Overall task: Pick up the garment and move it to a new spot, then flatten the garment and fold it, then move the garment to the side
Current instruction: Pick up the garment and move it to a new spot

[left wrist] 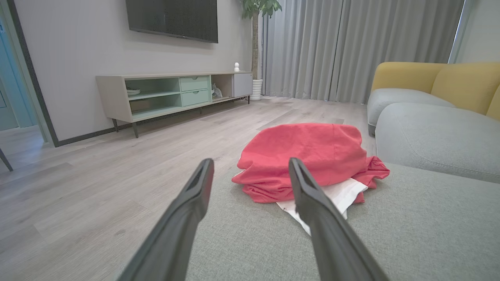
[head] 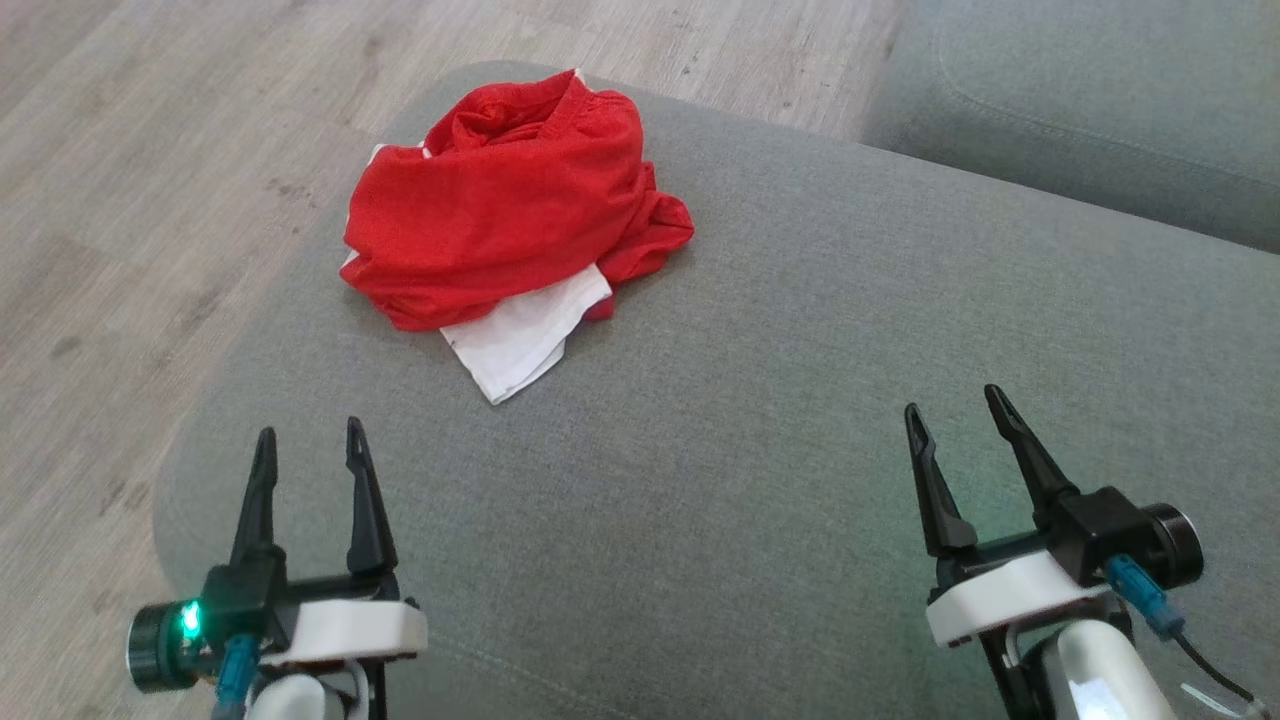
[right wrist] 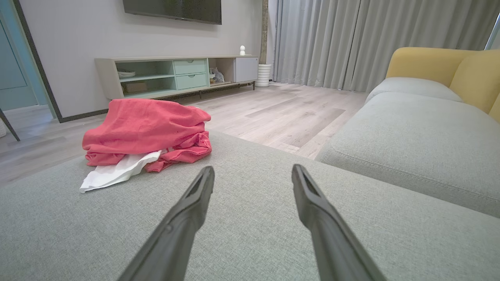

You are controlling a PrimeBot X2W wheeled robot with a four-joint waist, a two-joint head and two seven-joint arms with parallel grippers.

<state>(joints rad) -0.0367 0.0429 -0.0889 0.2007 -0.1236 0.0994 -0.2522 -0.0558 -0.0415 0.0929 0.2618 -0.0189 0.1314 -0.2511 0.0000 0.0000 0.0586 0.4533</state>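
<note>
Crumpled red garment [head: 510, 200] with a white piece poking out, heaped near the far left edge of a grey woven sofa cushion [head: 800, 400], left gripper [head: 309, 428] and right gripper [head: 950, 398] with jaws apart, empty

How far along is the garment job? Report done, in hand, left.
Nothing looks done: the red-and-white garment lies crumpled near the far left edge of the grey cushion. Nothing is in hand: the left gripper and right gripper hover open and empty, short of it. Left: pick up, relocate, flatten, fold, set aside.
</note>
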